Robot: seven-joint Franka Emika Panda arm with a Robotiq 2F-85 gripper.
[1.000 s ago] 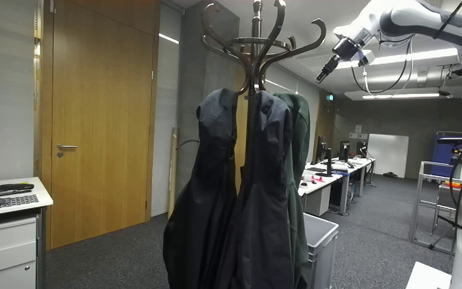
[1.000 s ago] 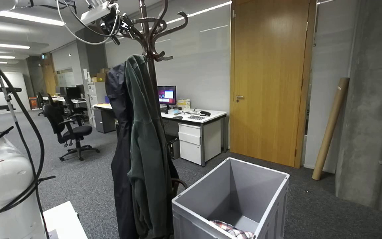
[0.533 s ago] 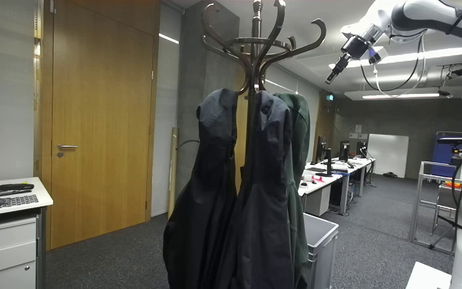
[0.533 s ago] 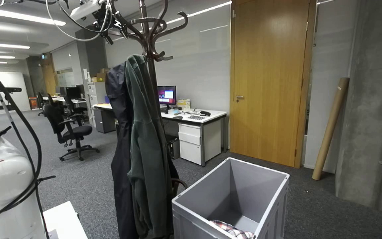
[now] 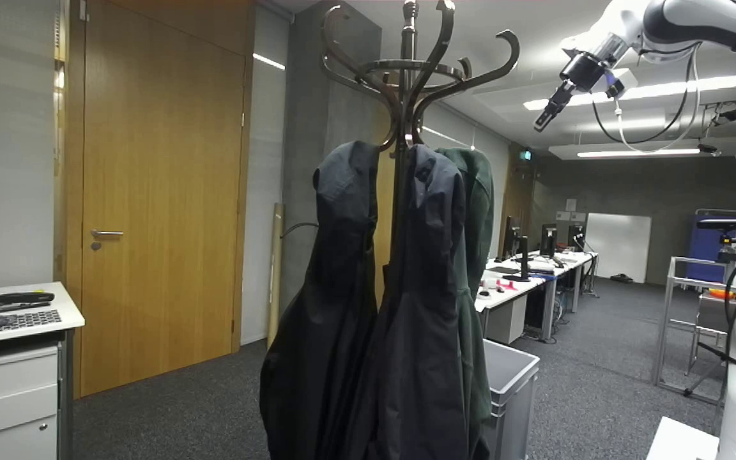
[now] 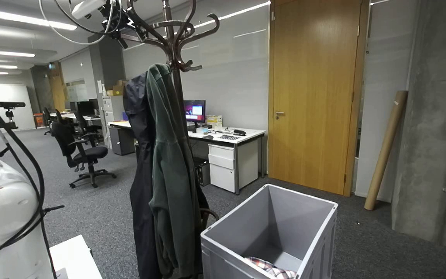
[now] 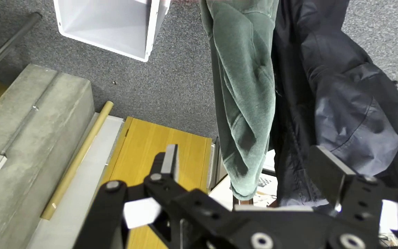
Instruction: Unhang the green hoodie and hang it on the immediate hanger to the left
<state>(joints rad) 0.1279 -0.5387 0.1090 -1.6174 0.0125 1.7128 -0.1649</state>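
The green hoodie hangs long and limp on the dark wooden coat rack (image 6: 176, 83), in both exterior views (image 5: 482, 191) (image 6: 170, 155). In the wrist view the hoodie (image 7: 244, 69) is ahead of the jaws, its hung end over a brown hook. My gripper (image 7: 250, 160) is open and empty, with wide-spread fingers; nothing is between the pads. In an exterior view the gripper (image 5: 542, 120) is up and right of the hoodie's top, apart from it. It also shows in an exterior view (image 6: 132, 38), up and left of the hoodie's top.
Two dark coats (image 5: 342, 268) (image 5: 429, 268) hang beside the hoodie; one is close to it in the wrist view (image 7: 358, 114). Curved upper hooks (image 5: 508, 48) jut out. A bare lower hook (image 6: 192, 68) shows right of the hoodie. A grey bin (image 6: 325, 217) stands below with checked cloth inside.
The arm and gripper have drawn back from the rack, to the right in an exterior view and to the left and up in an exterior view. Hoodie and coats have not moved.
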